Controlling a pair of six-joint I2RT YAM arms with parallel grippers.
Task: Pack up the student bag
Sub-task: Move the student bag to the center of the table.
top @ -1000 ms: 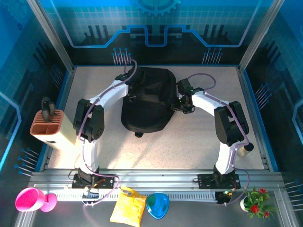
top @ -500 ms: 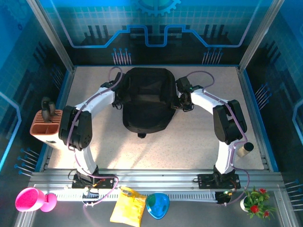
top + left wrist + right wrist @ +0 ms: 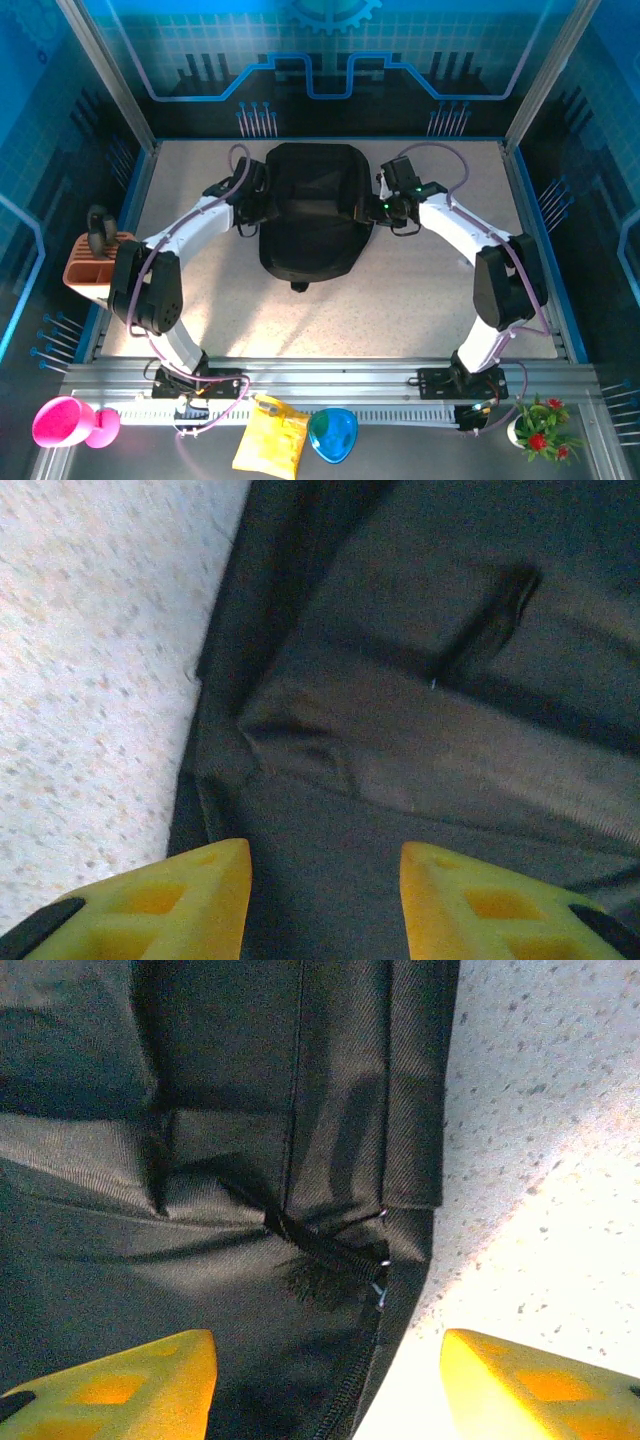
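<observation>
- While both arms reached inward from the near rail, a pink object (image 3: 62, 421) lay on the ledge at the far left, outside the table (image 3: 420, 300).
- Terracotta-and-cream holder (image 3: 100, 272) stood at the table's left edge, with a dark tool upright in it.
- Left gripper (image 3: 258, 203) sat against the left flank of the student bag (image 3: 310, 215), toward its far end. In the left wrist view its 2 yellow fingers (image 3: 190, 900) were spread apart over the bag's left border. Black fabric lay in the gap and speckled tabletop showed to the left. Contact with the fabric could not be told.
- Student bag lay flat in the middle of the table's far half, squarely between the 2 grippers, with a small dark tab poking out at its near end.
- Yellow pouch (image 3: 270, 440) and a blue item (image 3: 332, 435) lay side by side on the near ledge, in front of the bag and off the table.
- Right gripper (image 3: 380, 208) sat against the bag's right flank, level with the left one. In the right wrist view its 2 yellow fingers (image 3: 120, 1380) stood wide apart, straddling the bag's right edge. A seam, a zipper line and a short dark strap showed between them, with bright tabletop to the right. Nothing was pinched.
- Potted plant with red flowers (image 3: 540, 425) stood at the ledge's far right.
</observation>
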